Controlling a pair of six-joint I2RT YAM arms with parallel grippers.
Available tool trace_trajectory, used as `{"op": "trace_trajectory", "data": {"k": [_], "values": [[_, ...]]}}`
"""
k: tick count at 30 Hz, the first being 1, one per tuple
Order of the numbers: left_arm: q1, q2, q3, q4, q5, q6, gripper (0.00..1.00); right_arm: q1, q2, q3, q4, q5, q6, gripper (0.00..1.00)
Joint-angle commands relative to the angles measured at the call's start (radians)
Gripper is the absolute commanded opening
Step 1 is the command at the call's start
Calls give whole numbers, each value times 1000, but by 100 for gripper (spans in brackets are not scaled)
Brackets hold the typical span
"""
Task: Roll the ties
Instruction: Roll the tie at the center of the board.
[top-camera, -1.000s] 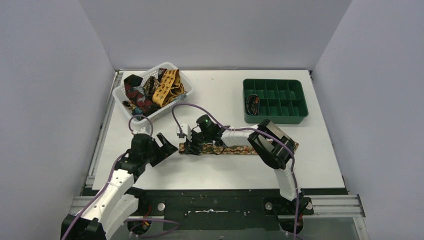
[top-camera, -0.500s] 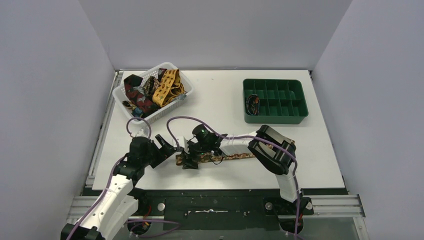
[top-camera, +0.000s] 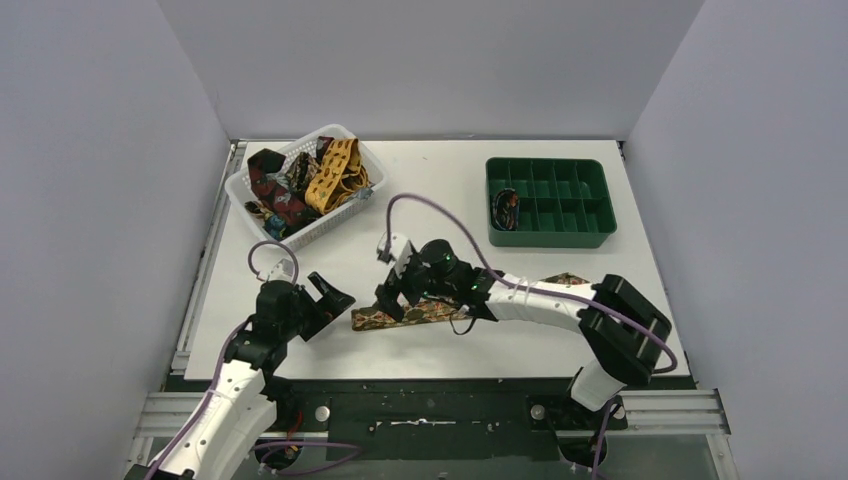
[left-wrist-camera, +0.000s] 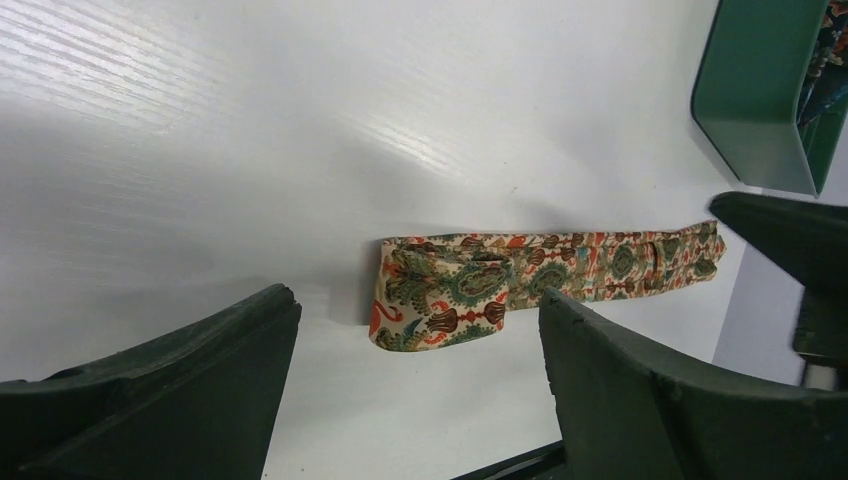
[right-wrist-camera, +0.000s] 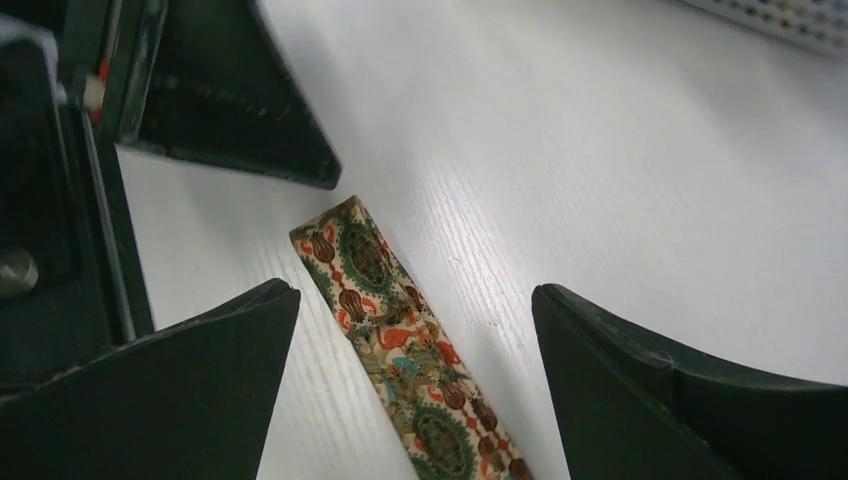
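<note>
A brown-orange patterned tie (top-camera: 500, 300) lies flat and unrolled across the near part of the white table (top-camera: 440, 190). My right gripper (top-camera: 393, 300) hovers open over its left end, and the strip (right-wrist-camera: 400, 345) runs between the spread fingers without touching them. My left gripper (top-camera: 332, 298) stands open just left of that end, with the folded tip (left-wrist-camera: 450, 295) lying right in front of its jaws. More ties (top-camera: 300, 180), dark red and mustard yellow, are heaped in a white basket (top-camera: 243, 190) at the back left.
A green compartment tray (top-camera: 560, 232) stands at the back right with one small coiled tie (top-camera: 505, 208) in a left compartment; its corner (left-wrist-camera: 745, 110) shows in the left wrist view. The left gripper's fingers (right-wrist-camera: 250, 120) lie close ahead of the right one.
The right gripper has opened wide and let go of the tie's left end. The tie now lies slanted, its left end nearer the front. The left gripper opened slightly more.
</note>
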Motion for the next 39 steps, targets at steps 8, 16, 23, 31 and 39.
{"op": "trace_trajectory", "data": {"k": [8,16,23,31,39], "values": [[13,12,-14,67,-17,-5,88,-173,-138,-117,-46,69,906,90],[16,15,-16,57,-22,-9,87,-169,-176,-140,-74,145,1027,82],[18,25,-19,58,-7,-15,86,-84,-50,-81,27,54,1030,64],[20,20,-18,54,0,-16,86,-57,90,19,-4,-2,1040,44],[21,21,-25,78,35,-2,84,-56,156,62,-52,-29,1031,38]]}}
